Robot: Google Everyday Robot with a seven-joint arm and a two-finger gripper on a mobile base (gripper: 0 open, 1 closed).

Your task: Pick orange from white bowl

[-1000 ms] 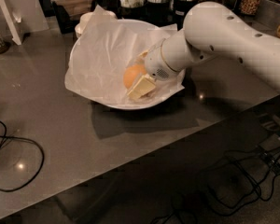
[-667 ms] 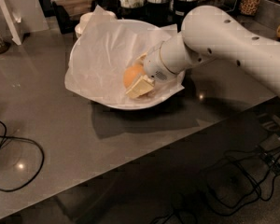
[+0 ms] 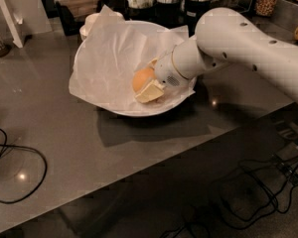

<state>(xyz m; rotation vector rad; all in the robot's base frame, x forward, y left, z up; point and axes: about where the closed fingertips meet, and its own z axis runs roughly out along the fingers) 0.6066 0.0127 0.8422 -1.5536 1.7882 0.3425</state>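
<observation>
Orange sitting just toward 4 o'clock of centre in the paper-lined white bowl, end effector reaching in from 3 o'clock, pinching the fruit (one finger either side), grey tabletop beneath.

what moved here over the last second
The gripper's fingers drew together, and the arm's upper casing edged slightly left. The gripper is still low inside the white bowl, right at the orange. The orange, bowl and paper lining lie where they were.
</observation>
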